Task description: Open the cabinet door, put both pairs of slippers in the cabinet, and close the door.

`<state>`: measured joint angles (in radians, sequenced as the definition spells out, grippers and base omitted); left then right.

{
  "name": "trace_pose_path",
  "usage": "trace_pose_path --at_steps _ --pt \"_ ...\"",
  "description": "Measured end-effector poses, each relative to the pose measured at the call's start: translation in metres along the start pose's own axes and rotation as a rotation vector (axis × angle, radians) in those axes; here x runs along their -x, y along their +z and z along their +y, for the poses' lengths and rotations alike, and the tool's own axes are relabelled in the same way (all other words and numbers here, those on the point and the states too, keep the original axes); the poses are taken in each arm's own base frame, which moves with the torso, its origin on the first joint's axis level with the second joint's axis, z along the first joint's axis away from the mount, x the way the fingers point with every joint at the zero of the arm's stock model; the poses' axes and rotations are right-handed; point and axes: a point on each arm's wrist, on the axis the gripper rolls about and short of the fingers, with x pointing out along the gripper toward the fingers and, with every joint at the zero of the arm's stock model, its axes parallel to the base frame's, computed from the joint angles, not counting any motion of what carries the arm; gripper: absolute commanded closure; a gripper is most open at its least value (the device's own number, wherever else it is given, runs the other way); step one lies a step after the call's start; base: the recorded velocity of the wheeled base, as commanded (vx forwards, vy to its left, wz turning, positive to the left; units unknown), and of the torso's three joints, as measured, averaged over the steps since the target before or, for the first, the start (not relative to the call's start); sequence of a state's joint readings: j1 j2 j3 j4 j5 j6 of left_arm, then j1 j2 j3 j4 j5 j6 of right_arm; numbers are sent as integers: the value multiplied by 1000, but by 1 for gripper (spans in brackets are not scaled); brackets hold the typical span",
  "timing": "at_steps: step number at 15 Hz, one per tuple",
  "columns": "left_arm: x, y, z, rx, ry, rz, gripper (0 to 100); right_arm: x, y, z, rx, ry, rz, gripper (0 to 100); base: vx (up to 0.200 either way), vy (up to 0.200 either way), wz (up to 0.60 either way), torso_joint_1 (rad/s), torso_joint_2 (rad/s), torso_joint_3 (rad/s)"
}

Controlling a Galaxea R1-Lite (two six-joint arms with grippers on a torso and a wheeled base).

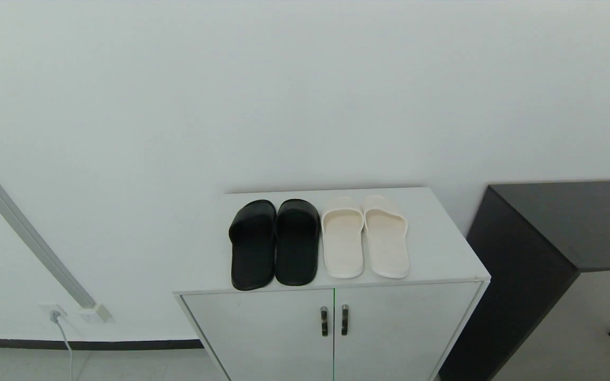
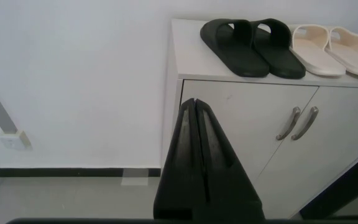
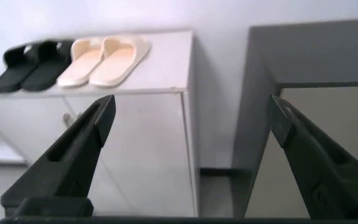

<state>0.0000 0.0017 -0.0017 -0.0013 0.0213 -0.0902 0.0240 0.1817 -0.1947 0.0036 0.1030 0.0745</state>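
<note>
A white two-door cabinet [image 1: 262, 338] stands against the wall with both doors shut and two dark handles [image 1: 333, 320] at the middle seam. On its top lie a black pair of slippers [image 1: 274, 243] and, to their right, a cream pair of slippers [image 1: 365, 236]. In the left wrist view my left gripper [image 2: 196, 106] is shut with nothing in it, in front of the left door [image 2: 241, 130] and well short of it; the black slippers [image 2: 252, 46] lie above. My right gripper [image 3: 191, 112] is open wide, facing the cabinet's right side [image 3: 188, 143], apart from it.
A dark grey cabinet [image 1: 554, 248] stands close to the right of the white one, with a narrow gap between them. A wall socket with a cable [image 1: 53, 315] and a slanted wall trim [image 1: 24, 227] are at the left. Bare floor runs along the wall.
</note>
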Motion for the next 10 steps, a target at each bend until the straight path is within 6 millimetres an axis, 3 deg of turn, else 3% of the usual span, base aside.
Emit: trace_pose_path --at_steps 3,6,10 --pt "0 0 0 -1 0 0 100 -30 17 0 6 89 112 0 0 0 0 0 0 0" --pt "0 0 0 -1 0 1 100 -75 34 5 -47 187 225 0 0 0 0 0 0 0" --pt "0 0 0 -1 0 1 100 -146 50 44 -59 272 268 0 0 0 0 0 0 0"
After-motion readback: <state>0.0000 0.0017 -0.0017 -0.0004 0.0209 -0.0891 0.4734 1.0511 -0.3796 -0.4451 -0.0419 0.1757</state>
